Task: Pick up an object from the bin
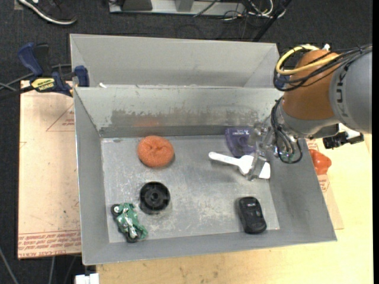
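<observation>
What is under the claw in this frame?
The right end of a white plastic spoon lies under the claw; the rest sticks out leftward. Whether the claw touches it is hidden. A purple thing sits behind.

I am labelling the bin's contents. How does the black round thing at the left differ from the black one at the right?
Shape: the black round thing is a disc with a hollow middle; the black oblong thing is smooth and domed, like a computer mouse. Neighbours: the round one lies close to a green toy; the oblong one lies alone. Both are black and rest on the bin floor.
</observation>
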You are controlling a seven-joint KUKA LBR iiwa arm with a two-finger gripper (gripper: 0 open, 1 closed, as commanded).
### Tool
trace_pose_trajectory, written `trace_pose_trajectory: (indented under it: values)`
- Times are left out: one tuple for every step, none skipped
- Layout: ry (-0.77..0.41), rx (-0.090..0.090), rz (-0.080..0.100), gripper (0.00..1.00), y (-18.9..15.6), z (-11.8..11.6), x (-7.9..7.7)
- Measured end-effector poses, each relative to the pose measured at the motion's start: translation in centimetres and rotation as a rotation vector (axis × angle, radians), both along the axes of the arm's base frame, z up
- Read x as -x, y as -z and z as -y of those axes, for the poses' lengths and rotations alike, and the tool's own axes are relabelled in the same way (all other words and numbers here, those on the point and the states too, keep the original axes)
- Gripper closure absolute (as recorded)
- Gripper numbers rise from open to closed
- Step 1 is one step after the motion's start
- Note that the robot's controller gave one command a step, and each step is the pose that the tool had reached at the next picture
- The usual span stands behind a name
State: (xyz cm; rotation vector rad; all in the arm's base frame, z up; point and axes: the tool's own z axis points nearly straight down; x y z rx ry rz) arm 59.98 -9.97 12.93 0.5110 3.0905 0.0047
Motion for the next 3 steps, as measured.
trace_pose_trajectory:
  values:
    - [0.049, 0.000, -0.004, 0.00, 4.4, -1.1, -0.6]
    - [0.149, -0.002, 0.010, 1.00, 5.6, 0.0, 0.6]
    - [0.148, -0.002, 0.010, 1.00, 5.6, 0.0, 0.6]
